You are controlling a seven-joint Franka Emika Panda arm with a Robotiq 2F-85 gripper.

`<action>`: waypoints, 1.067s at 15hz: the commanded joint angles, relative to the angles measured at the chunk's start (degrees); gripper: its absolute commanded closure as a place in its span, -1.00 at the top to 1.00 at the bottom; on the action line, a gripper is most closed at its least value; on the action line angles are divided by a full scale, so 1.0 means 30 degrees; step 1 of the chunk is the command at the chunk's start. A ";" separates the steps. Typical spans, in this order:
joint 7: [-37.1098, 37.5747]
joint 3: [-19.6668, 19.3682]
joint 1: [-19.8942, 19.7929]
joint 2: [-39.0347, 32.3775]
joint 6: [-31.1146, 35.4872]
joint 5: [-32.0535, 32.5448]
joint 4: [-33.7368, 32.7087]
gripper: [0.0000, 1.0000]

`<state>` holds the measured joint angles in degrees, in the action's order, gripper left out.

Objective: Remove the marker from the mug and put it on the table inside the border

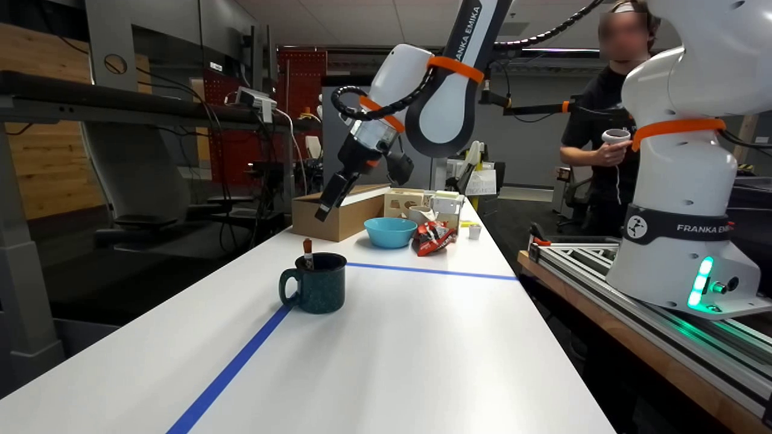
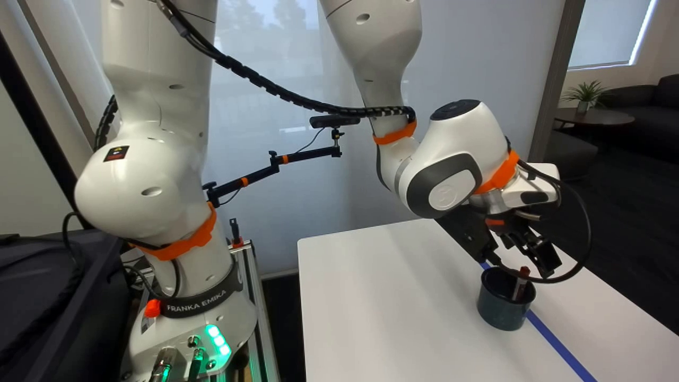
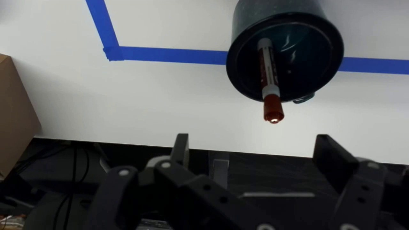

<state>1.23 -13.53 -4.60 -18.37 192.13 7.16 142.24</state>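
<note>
Smooth white rounded arm [image 2: 159, 114]: bulging joints [image 2: 122, 175], oval recesses [image 2: 151, 191], grey trim [image 1: 444, 147]
Bright orange bands [image 2: 395, 133]: wrapped round arm sections
Ridged black cable [image 2: 265, 87]: thick, segmented
Dark base collar [image 2: 199, 301]: white "FRANKA EMIKA" lettering
White base [image 1: 651, 280]: glowing green light strip [image 1: 699, 282]
Matte black angular hand [image 3: 252, 151]: pale round screw heads [image 3: 123, 172]

Arm [image 1: 443, 114] angled down, gripper [image 3: 254, 143] spread wide

Base [image 1: 678, 253] at 3 o'clock in an exterior view, status light [image 1: 699, 282] green. Forearm [image 1: 474, 27] runs in from 1 o'clock there, and the gripper slants below it, tips [image 1: 324, 211] aimed at 7. In an exterior view the wrist [image 2: 461, 151] sits near 3 o'clock with the gripper just below, around 4 — tips slanting toward 5, base back at 8. Forearm there runs off the top edge at 12. Wrist view: fingers [image 3: 181, 151] at about 7 and 4 o'clock — well apart, facing each other across the gap.
</note>
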 commanded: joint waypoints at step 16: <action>-0.0843 0.2651 -0.2329 -0.4491 0.3902 -0.0399 -0.2111 1.00</action>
<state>-0.17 -6.00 -10.61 -29.63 202.06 6.17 137.89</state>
